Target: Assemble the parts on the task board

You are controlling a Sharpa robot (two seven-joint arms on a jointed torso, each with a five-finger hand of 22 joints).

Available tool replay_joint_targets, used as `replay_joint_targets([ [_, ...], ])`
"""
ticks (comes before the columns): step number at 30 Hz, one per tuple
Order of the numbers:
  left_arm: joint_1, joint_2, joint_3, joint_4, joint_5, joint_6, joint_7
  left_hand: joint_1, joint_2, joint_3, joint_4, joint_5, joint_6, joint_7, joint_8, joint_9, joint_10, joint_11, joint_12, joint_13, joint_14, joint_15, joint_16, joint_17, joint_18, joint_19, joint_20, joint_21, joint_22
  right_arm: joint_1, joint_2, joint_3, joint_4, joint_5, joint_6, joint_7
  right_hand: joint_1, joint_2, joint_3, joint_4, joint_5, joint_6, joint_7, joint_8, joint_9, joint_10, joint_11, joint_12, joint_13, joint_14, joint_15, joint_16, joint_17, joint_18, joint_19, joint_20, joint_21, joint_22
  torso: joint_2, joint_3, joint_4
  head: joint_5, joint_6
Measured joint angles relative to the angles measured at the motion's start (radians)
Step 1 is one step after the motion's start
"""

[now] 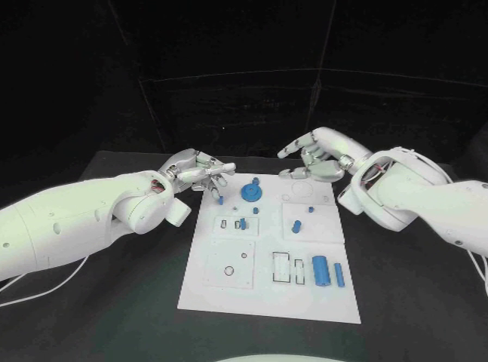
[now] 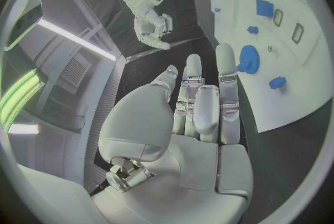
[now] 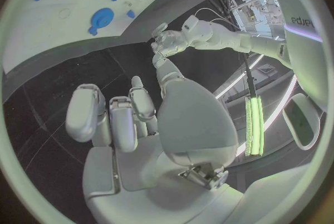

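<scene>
1. The counter (image 1: 113,317) is flat and black, and black panels wall in the space behind it.
2. The task board (image 1: 268,298), a white plate, lies in the middle of the counter with its long side running away from the robot.
3. Its surface carries outlined recesses, small holes and several blue parts.
4. A blue gear (image 1: 253,191) sits near the far left corner of the board, with a small blue piece (image 1: 221,200) just to its left.
5. Two long blue parts (image 1: 321,268) lie side by side toward the near right of the board, beside two narrow outlined slots.
6. A short blue peg (image 1: 296,225) lies right of the board's middle.
7. The left hand (image 1: 198,173) hangs at the far left corner of the board, fingers partly curled and holding nothing.
8. In the left wrist view its fingers (image 2: 226,76) reach toward the gear (image 2: 248,58) without touching it.
9. The right hand (image 1: 314,160) hovers past the far right corner, fingers loosely bent and apart, holding nothing.
</scene>
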Motion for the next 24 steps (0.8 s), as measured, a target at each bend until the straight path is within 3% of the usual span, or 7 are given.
replay_joint_targets([
  [3,0.015,0.002,0.0,0.002,-0.099,0.04,-0.102,-0.012,-0.012,-0.017,0.017,0.0,0.006,-0.006,0.014,0.021,0.005,-0.005,0.052,0.05,0.001,-0.008,0.148,0.109,-0.008,0.042,-0.008,0.148,0.164,0.014,-0.017,0.005,-0.034,0.067,0.002,0.007,0.002,0.01,-0.005,-0.001,0.012,0.0,0.0,0.003,0.0,0.0,0.0,0.0,-0.001,0.0,0.0,-0.001,0.0,0.0,0.0,0.0,0.0,0.0,-0.011,0.0035,-0.0035,0.006,-0.006],
  [5,0.026,0.01,0.0,0.003,-0.168,0.068,-0.186,-0.048,-0.011,-0.048,0.048,0.0,-0.022,-0.001,0.015,0.035,-0.015,-0.005,0.106,0.102,0.001,-0.008,0.234,0.118,-0.043,0.103,-0.009,0.312,0.374,0.021,-0.028,0.008,-0.054,0.108,0.002,0.009,0.0,0.012,-0.005,0.0,0.012,0.0,0.0,0.003,0.0,-0.002,-0.002,0.0,-0.002,0.0,0.0,-0.001,0.0,0.0,0.0,0.0,0.0,0.0,-0.017,0.0056,-0.0053,0.009,-0.011],
  [9,0.043,0.041,-0.001,-0.006,-0.278,0.125,-0.341,-0.095,0.017,-0.12,0.12,0.0,-0.056,-0.002,0.058,0.086,-0.091,-0.002,0.253,0.246,0.001,-0.008,0.307,0.119,-0.069,0.165,-0.01,0.497,0.621,0.026,-0.032,0.009,-0.071,0.158,0.002,0.008,0.001,0.012,-0.005,0.0,0.017,0.0,0.0,0.008,0.0,-0.004,-0.004,0.0,-0.004,0.0,0.0,-0.005,0.0,0.0,-0.003,-0.003,-0.006,-0.007,-0.027,0.0093,-0.0073,0.014,-0.017],
  [10,0.044,0.044,-0.001,-0.008,-0.285,0.129,-0.352,-0.097,0.018,-0.125,0.125,0.0,-0.058,-0.004,0.061,0.09,-0.095,-0.003,0.264,0.255,0.001,-0.008,0.311,0.119,-0.069,0.17,-0.011,0.507,0.634,0.026,-0.032,0.009,-0.071,0.161,0.002,0.007,0.002,0.013,-0.007,0.001,0.02,0.0,0.0,0.008,0.0,-0.004,-0.004,0.0,-0.004,0.0,0.0,-0.007,0.0,0.0,-0.004,-0.004,-0.006,-0.009,-0.028,0.0098,-0.0074,0.015,-0.018],
  [13,0.053,0.076,-0.008,-0.022,-0.359,0.173,-0.458,-0.11,0.032,-0.168,0.174,-0.004,-0.074,-0.002,0.099,0.136,-0.112,-0.01,0.437,0.423,0.001,-0.008,0.327,0.119,-0.085,0.206,-0.016,0.578,0.743,0.028,-0.026,0.009,-0.075,0.175,0.002,-0.005,0.007,0.018,-0.009,0.004,0.04,0.0,0.0,0.014,0.0,-0.004,-0.004,-0.007,-0.011,0.0,0.0,-0.012,0.0,0.0,-0.012,-0.004,-0.015,-0.026,-0.032,0.0115,-0.0085,0.017,-0.021],
  [17,0.06,0.122,-0.012,-0.041,-0.453,0.226,-0.58,-0.12,0.042,-0.219,0.204,-0.013,-0.099,-0.013,0.17,0.212,-0.121,-0.019,0.651,0.631,0.0,-0.015,0.327,0.119,-0.085,0.214,-0.025,0.612,0.798,0.029,-0.017,0.009,-0.076,0.18,0.002,-0.031,0.003,0.022,-0.014,0.005,0.041,0.0,0.0,0.014,0.0,-0.007,-0.007,-0.007,-0.014,0.0,0.0,-0.016,0.0,0.0,-0.014,-0.004,-0.02,-0.04,-0.033,0.012,-0.0095,0.017,-0.024],
  [24,0.067,0.18,-0.013,-0.066,-0.546,0.269,-0.701,-0.125,0.046,-0.275,0.205,-0.02,-0.139,-0.024,0.253,0.308,-0.122,-0.021,0.77,0.745,-0.001,-0.017,0.327,0.119,-0.1,0.215,-0.025,0.646,0.857,0.029,-0.005,0.009,-0.083,0.179,0.002,-0.072,0.003,0.022,-0.018,0.007,0.052,0.0,0.0,0.019,0.0,-0.007,-0.007,-0.007,-0.015,0.0,0.0,-0.021,0.0,0.0,-0.018,-0.007,-0.024,-0.046,-0.033,0.0122,-0.0125,0.017,-0.025],
])
